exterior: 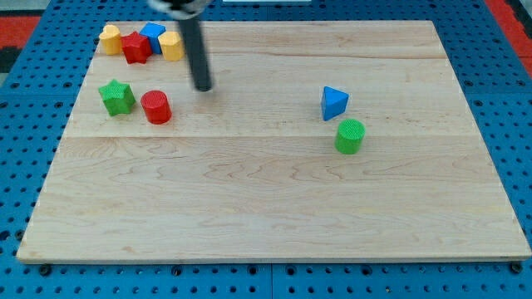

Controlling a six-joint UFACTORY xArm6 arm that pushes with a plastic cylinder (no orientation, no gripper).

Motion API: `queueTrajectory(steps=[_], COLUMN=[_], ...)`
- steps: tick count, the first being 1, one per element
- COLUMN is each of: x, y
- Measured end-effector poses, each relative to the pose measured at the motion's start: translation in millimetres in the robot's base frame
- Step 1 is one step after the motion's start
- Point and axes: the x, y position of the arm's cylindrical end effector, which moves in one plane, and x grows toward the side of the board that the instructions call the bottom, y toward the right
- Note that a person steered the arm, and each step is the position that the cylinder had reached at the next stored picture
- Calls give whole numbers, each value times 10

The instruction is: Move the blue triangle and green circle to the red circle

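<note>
Pale wooden bench (249,191) on blue pegboard. The tool, a bare rod holding nothing, has its tip (204,86) just right of the red circle (155,107). Blue triangle (334,102) and green circle (350,136) sit together, well apart at right. Risk: an off-centre push separates the pair, or overshoot knocks the green star (117,96).

Wooden board (274,216); eight coloured blocks scattered on it.

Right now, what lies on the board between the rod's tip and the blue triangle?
Nothing: in the camera view, bare wood runs from my tip rightward to the blue triangle. The green circle sits just below it.
</note>
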Motion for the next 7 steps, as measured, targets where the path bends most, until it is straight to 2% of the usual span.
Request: queueTrajectory(steps=[1, 2, 3, 4, 5, 6, 7], x=[-49, 412, 408, 651, 634, 964, 761], y=[1308, 2040, 1697, 1081, 1949, 2035, 958])
